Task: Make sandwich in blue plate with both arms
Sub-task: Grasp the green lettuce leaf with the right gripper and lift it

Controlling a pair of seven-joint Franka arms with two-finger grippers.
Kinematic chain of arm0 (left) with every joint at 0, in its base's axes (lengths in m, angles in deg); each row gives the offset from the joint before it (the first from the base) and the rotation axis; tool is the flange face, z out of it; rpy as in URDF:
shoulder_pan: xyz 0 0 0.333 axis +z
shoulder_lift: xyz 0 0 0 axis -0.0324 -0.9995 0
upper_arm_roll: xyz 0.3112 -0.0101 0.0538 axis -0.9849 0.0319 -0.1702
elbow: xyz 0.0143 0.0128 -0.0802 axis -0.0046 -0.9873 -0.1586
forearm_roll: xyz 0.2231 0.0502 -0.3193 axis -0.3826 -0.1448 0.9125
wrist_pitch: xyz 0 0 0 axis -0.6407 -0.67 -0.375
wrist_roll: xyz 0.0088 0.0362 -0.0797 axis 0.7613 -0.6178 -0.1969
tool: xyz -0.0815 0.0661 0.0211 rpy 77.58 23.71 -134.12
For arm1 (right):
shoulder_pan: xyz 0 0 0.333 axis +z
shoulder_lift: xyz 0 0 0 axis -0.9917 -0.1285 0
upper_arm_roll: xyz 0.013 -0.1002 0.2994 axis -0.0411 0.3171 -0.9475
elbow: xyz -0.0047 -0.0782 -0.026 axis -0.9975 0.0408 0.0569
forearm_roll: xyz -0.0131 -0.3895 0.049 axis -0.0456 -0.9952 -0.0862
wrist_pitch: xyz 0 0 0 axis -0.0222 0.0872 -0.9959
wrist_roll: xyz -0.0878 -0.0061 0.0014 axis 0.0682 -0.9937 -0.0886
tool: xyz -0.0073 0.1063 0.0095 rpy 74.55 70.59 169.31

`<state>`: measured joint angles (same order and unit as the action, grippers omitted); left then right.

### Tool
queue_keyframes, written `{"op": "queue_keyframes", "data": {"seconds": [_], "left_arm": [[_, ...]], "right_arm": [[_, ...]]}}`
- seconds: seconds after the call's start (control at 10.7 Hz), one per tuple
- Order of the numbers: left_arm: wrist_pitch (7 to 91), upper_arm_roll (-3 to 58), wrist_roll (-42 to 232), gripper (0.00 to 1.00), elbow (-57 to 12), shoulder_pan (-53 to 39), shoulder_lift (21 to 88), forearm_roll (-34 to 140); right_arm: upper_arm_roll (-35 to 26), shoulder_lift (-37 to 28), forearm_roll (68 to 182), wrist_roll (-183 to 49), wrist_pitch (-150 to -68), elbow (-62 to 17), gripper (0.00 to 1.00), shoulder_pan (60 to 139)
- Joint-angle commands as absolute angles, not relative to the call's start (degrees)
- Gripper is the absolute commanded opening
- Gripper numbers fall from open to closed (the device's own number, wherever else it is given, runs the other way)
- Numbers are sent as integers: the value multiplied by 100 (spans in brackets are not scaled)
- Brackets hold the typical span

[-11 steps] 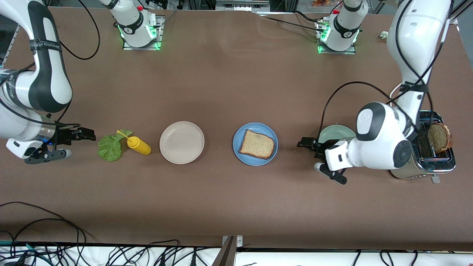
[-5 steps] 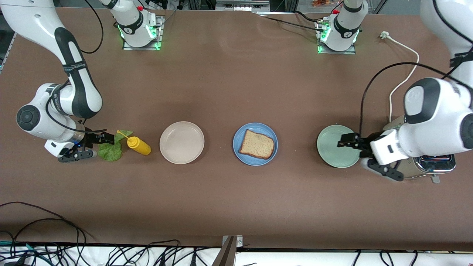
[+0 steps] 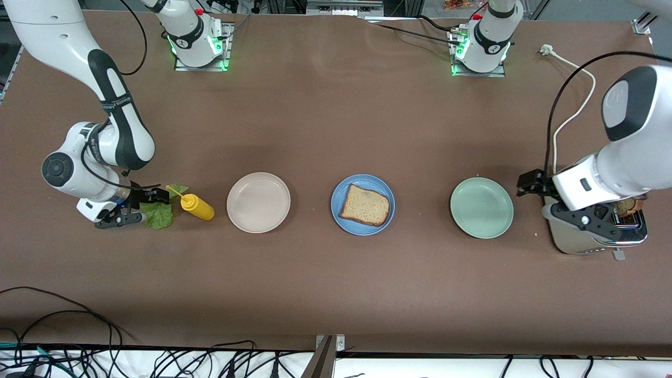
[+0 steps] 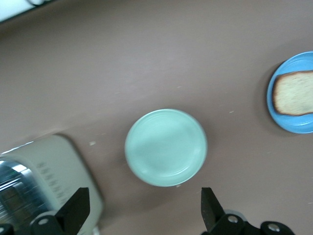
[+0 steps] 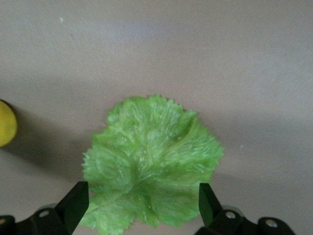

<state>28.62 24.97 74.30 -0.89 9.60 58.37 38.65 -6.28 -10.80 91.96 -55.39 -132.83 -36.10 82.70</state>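
Observation:
The blue plate (image 3: 362,229) sits mid-table with one brown bread slice (image 3: 366,205) on it; both also show in the left wrist view, plate (image 4: 293,126) and slice (image 4: 293,93). A second slice (image 3: 628,206) stands in the toaster (image 3: 580,244), partly hidden by the left hand. The green lettuce leaf (image 3: 160,215) lies flat on the table. My right gripper (image 3: 151,196) is open, low over the leaf (image 5: 151,161), its fingers either side of the leaf's edge (image 5: 141,205). My left gripper (image 3: 527,185) is open and empty (image 4: 142,215), over the table between the pale green plate and the toaster.
An empty pale green plate (image 3: 481,208) lies between the blue plate and the toaster. An empty beige plate (image 3: 258,202) lies toward the right arm's end. A yellow mustard bottle (image 3: 197,206) lies beside the lettuce. The toaster's white cord (image 3: 572,105) trails toward the bases.
My right gripper has moved in over the lettuce. My left gripper has drawn back from the pale green plate's edge, across the plate, to the toaster's side.

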Motion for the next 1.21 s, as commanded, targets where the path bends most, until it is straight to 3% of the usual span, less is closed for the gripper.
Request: {"op": "queue_keyframes", "data": {"seconds": [0.0, 0.19, 0.37, 0.56, 0.74, 1.12], "left_arm": [[2438, 2455, 7299, 100, -128, 1064, 6261, 3254], [2392, 2473, 7342, 100, -119, 1266, 6376, 3237], [2331, 2429, 7316, 100, -31, 1520, 6498, 3272], [1937, 2420, 7298, 100, -31, 1714, 6543, 3727], [1681, 2429, 7289, 100, -66, 1785, 6648, 3747], [1645, 2473, 7342, 100, -128, 1785, 6772, 3826]], "right_arm": [[-744, -1053, 9271, -5432, -13647, -3969, 100, 8148], [-752, -1071, 9271, -5310, -13682, -3987, 100, 8130], [-752, -1088, 9271, -5126, -13682, -3987, 85, 8113], [-752, -1097, 9271, -4941, -13735, -3987, 47, 8095], [-752, -1124, 9262, -4774, -13744, -3970, 0, 8095], [-787, -975, 9271, -4782, -13674, -3944, 0, 8095]]}}
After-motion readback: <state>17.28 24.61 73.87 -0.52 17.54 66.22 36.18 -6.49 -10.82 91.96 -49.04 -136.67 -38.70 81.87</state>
